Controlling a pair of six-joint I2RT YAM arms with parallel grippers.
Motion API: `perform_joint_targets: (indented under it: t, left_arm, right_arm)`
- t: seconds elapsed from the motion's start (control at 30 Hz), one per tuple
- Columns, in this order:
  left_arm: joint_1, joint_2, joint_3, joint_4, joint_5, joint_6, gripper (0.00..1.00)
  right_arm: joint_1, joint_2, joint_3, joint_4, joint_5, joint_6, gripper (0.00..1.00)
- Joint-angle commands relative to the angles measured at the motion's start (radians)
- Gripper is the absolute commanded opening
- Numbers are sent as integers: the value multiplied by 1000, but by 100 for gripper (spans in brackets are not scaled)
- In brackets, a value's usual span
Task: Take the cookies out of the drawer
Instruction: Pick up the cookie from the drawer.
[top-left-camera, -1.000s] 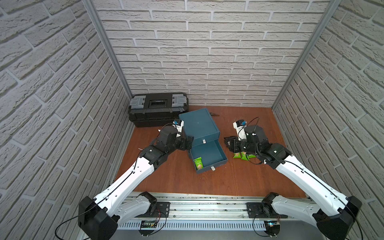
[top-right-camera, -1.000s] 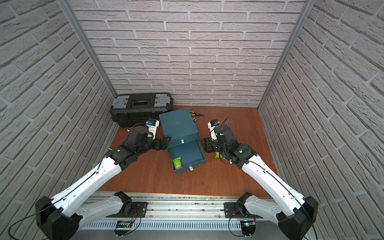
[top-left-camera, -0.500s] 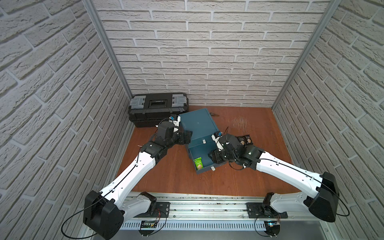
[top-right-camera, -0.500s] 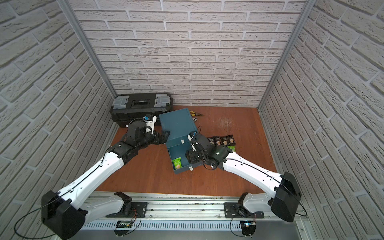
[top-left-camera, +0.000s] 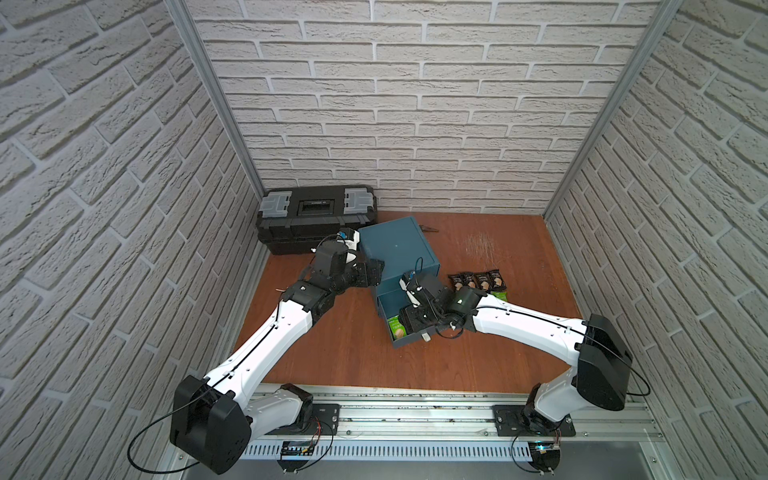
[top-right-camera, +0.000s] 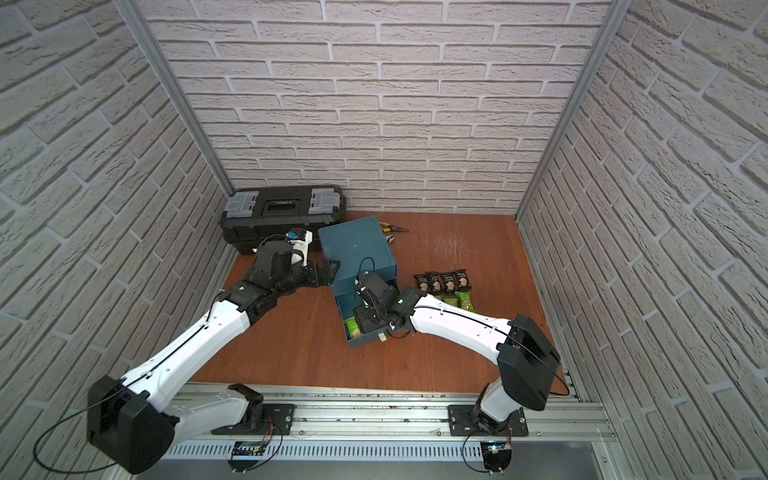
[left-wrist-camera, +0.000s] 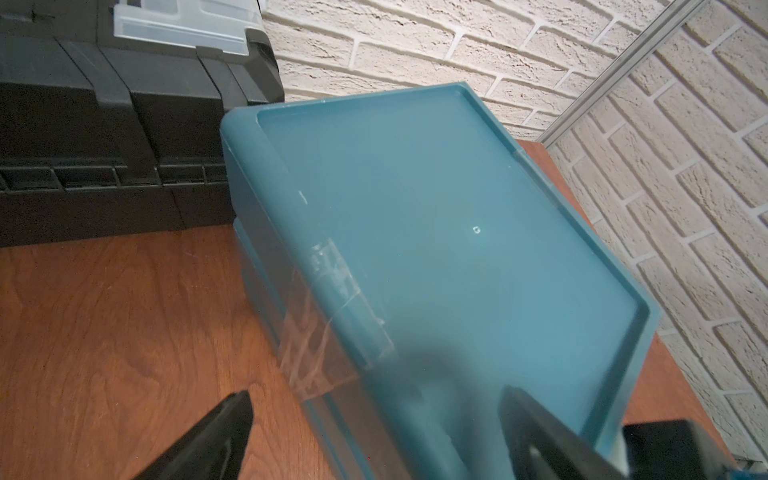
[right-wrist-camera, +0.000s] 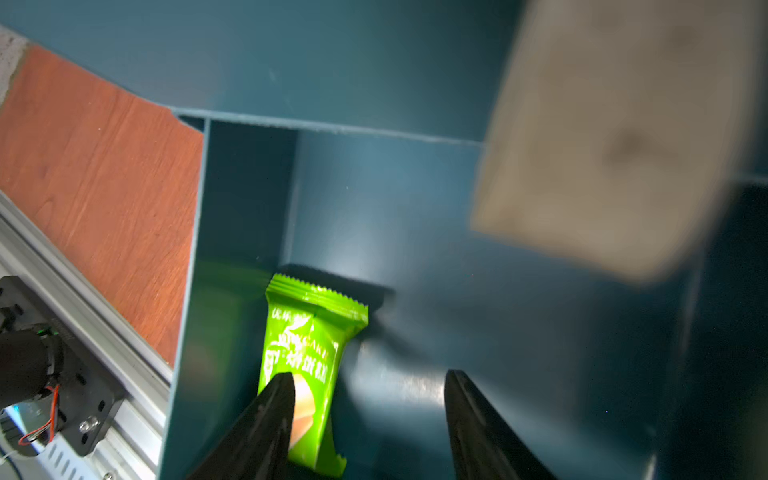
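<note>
The teal cabinet (top-left-camera: 395, 245) stands mid-table with its drawer (top-left-camera: 409, 338) pulled out toward the front. One bright green packet of cookies (right-wrist-camera: 307, 332) lies in the drawer's left corner and shows in both top views (top-right-camera: 353, 328). My right gripper (right-wrist-camera: 369, 374) is inside the drawer, open. One of its fingers is over the packet's near end and the other is over the bare drawer floor. More cookies lie on the table to the right: black packets (top-left-camera: 478, 280) and green ones (top-left-camera: 500, 296). My left gripper (left-wrist-camera: 376, 392) is open astride the cabinet's (left-wrist-camera: 436, 228) left top edge.
A black toolbox (top-left-camera: 318, 216) sits against the back wall, left of the cabinet. Pliers (top-right-camera: 392, 227) lie behind the cabinet. Brick walls close in three sides, and a metal rail (top-left-camera: 415, 411) runs along the front. A blurred pale shape (right-wrist-camera: 615, 137) hangs close to the right wrist camera.
My right arm swung left from the cookies on the table into the open drawer, its jaws a little wider. The left arm shifted slightly along the cabinet's side.
</note>
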Motion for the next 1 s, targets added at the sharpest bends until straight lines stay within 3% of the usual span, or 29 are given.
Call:
perform_joint_targets:
  t: [0.0, 0.5, 0.97]
  left_arm:
    - [8, 6, 26, 48, 27, -2, 98]
    - [8, 20, 22, 61, 36, -4, 98]
    - [9, -29, 14, 25, 12, 10, 98]
  right_arm:
    - [7, 27, 24, 15, -2, -16, 62]
    - [34, 102, 5, 59, -19, 19, 53]
    - [37, 73, 8, 55, 19, 31, 12]
